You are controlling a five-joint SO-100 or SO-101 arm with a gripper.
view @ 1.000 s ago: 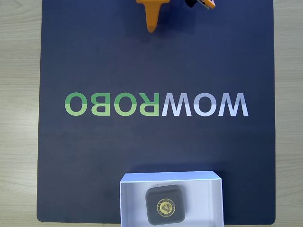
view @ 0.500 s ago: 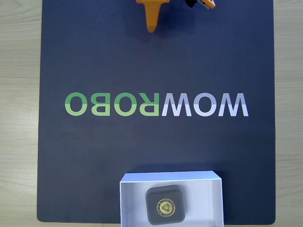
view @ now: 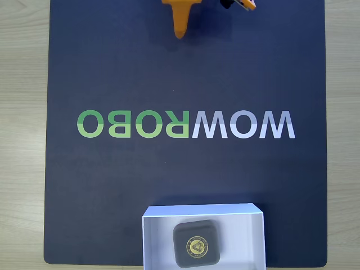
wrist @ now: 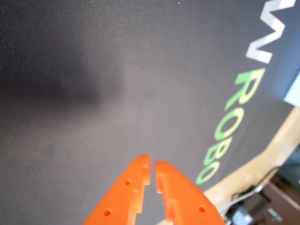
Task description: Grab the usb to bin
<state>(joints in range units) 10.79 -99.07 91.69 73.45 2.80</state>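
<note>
End effector fingers are sitting nearly closed in the wrist view, with only a thin slit between the orange tips, and are gripping nothing. It is hanging above the dark mat, near the mat's top edge in the fixed view. Usb is lying flat inside the white bin, emblem facing up. Bin is resting on the mat's bottom edge, well apart from the end effector. Mat is covering the wooden table.
</note>
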